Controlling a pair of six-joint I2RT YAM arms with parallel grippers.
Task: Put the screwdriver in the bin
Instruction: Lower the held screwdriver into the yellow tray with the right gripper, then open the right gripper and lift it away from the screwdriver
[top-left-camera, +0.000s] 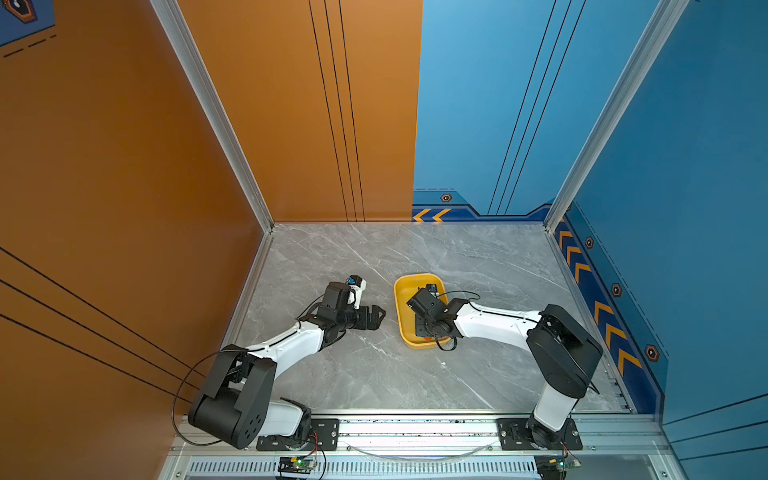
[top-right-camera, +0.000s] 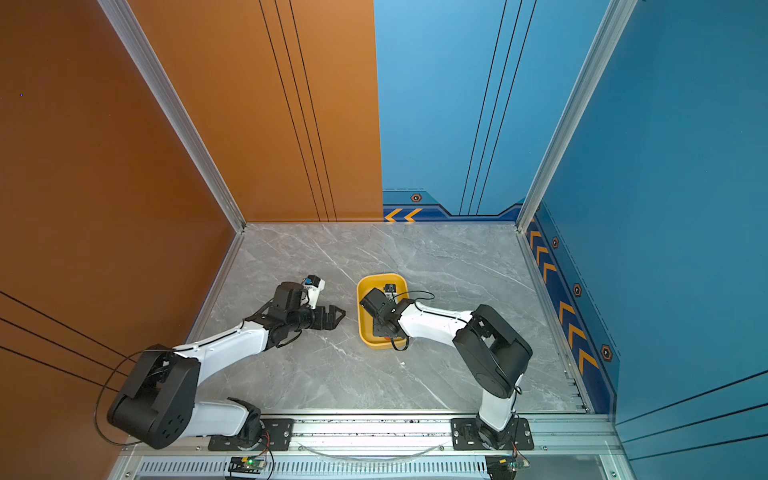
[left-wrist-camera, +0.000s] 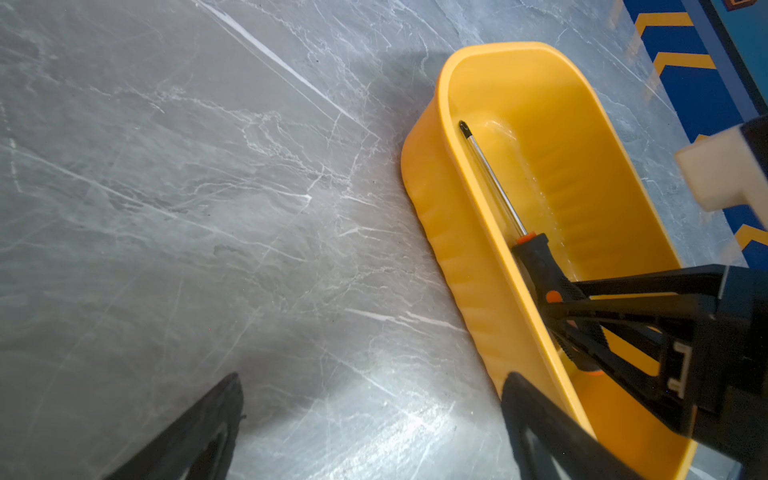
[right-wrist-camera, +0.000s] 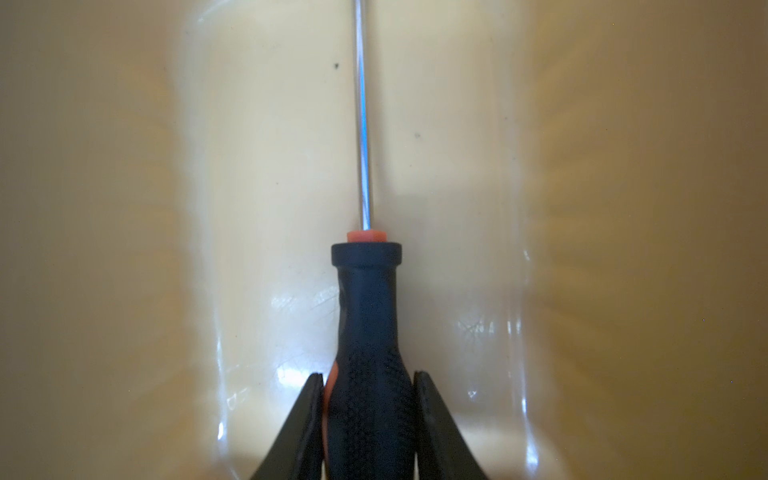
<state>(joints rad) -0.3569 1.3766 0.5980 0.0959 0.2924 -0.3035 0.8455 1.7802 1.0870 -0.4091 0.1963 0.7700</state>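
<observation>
Slim black-handled screwdriver (left-wrist-camera: 534, 259) lies lengthwise in the smooth yellow plastic bin (left-wrist-camera: 449, 266); right pincer (right-wrist-camera: 368, 376) flanks its handle, grip unclear; left pincer (left-wrist-camera: 374, 378) apart.

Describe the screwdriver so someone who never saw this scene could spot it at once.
On the grey marble table stands a yellow bin. Inside it, lengthwise, is the screwdriver, its handle between the fingers of the right gripper. Its thin shiny shaft and black handle with orange trim set it apart from the black gripper.
</observation>
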